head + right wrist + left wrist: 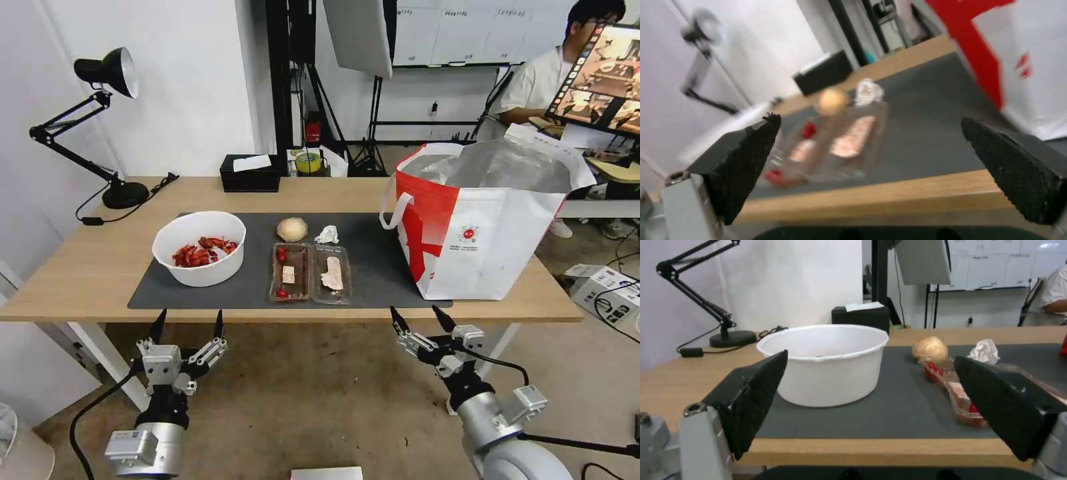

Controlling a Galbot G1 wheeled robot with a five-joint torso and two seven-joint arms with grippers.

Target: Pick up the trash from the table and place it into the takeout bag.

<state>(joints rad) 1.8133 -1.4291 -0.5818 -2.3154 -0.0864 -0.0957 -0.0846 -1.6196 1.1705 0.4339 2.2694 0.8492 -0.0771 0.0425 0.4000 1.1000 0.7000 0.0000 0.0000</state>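
The trash lies on the dark grey mat (pixel 373 280) of the table (pixel 80 280): a white bowl of red shells (pixel 199 247), a round beige lump (pixel 292 229), a crumpled white tissue (pixel 327 235) and a clear hinged tray (pixel 310 272) with red and beige scraps. At the table's right end the red-and-white takeout bag (pixel 483 220) stands open, foil lining showing. My left gripper (pixel 189 323) is held open above table height, just short of the front edge, before the bowl (pixel 826 363). My right gripper (pixel 421 315) is open too, just off the front edge between the tray (pixel 826 146) and the bag (pixel 1022 56).
A black desk lamp (pixel 107 127) stands at the table's back left with its cable trailing. A black tissue box (pixel 250 173) sits at the back edge. Cables and a box lie on the floor at the right, behind the bag.
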